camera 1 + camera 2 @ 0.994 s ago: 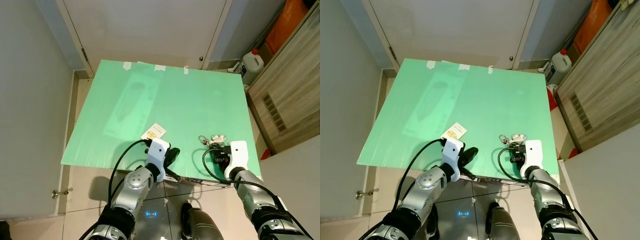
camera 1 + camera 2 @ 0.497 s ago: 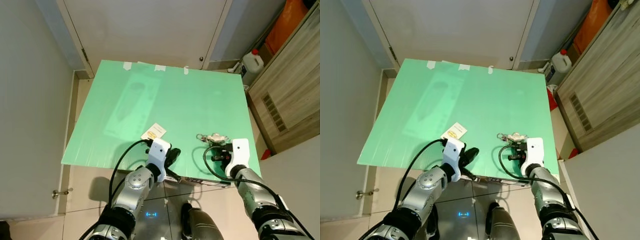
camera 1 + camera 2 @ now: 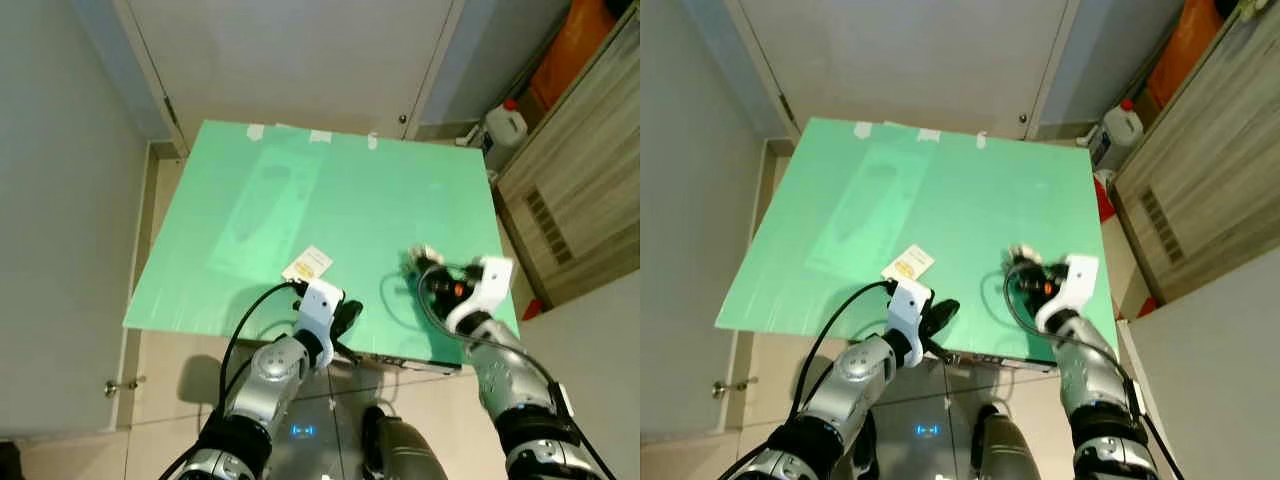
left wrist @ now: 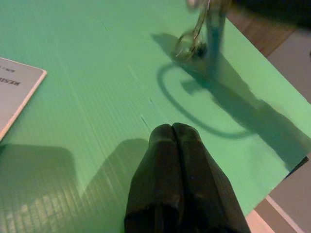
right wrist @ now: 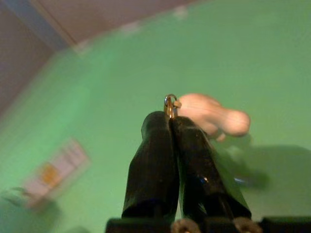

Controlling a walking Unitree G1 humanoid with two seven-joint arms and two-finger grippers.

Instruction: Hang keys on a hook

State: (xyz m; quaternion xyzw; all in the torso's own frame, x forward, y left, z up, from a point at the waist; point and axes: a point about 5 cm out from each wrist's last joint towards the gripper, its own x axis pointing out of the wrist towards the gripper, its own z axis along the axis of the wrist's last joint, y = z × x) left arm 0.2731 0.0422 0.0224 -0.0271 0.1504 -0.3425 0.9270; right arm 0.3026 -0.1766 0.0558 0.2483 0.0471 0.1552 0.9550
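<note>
Right gripper [image 5: 171, 116] is up off the green board [image 3: 300, 200], over its near-right part, fingers pressed together and pinching the keys [image 5: 206, 114] by the metal ring at the fingertips. In the right wrist view the ring pokes out just past the tips, and a pale, blurred fob hangs beside it, clear of the board, with its shadow on the green below. In the head views the keys [image 3: 422, 256] sit at the far end of the gripper, near the board's right edge; motion blur there, so the detail is poor. Left gripper [image 4: 173, 133] is low over the near edge of the board, left of the right one and well apart from it, fingers closed flat against each other with nothing between them. In the left wrist view the hanging ring and the black cable shadow are visible farther along the board. A small white card [image 3: 307, 263] with a yellow mark lies flat on the board, just beyond the left gripper and not touching it. The board lies raised above a tiled floor, its far edge fixed with strips of pale tape [image 3: 320, 135] in front of a closed white door [image 3: 300, 60]. A white jug with a red cap [image 3: 504, 124] stands on the floor at the far right, next to a wooden cabinet [image 3: 575, 170]. No hook can be made out.
</note>
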